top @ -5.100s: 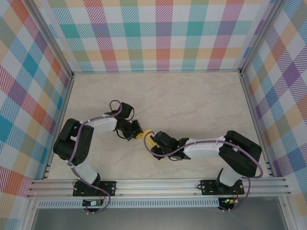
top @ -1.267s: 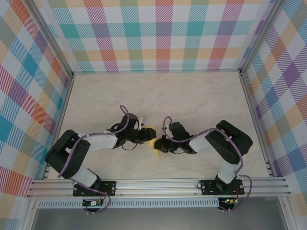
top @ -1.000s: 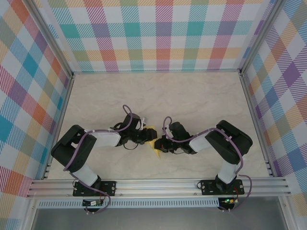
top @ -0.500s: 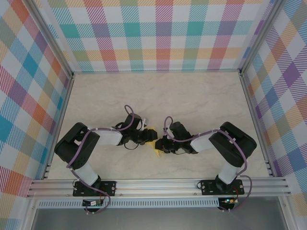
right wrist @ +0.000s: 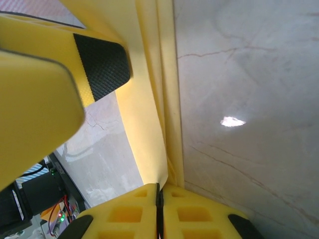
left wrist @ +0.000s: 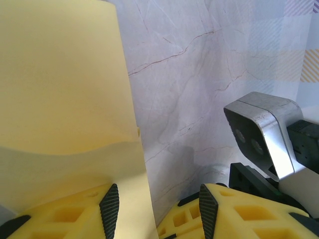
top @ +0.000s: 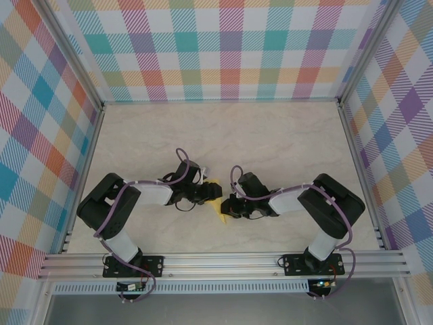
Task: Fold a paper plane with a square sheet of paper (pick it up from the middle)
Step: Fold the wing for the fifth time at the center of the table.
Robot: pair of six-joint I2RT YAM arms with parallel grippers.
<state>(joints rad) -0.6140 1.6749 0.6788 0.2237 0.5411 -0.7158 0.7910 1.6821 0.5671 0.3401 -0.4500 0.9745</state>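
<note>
At right pincer (right wrist: 159, 191): clamped shut on layered edge of folded yellow paper sheet (right wrist: 149, 124), rest of sheet running straight out ahead of fingertips. At left pincer (left wrist: 154, 204): jaws apart, marble-look worktop (top: 270, 135) seen through gap; sheet's edge between pads, flat against one finger. Tip to tip with right pincer, sheet between both; pointed corner sticking out just beside right pincer, toward arm bases.

Folded paper (left wrist: 65, 99) beside left gripper (left wrist: 155, 205)
</note>
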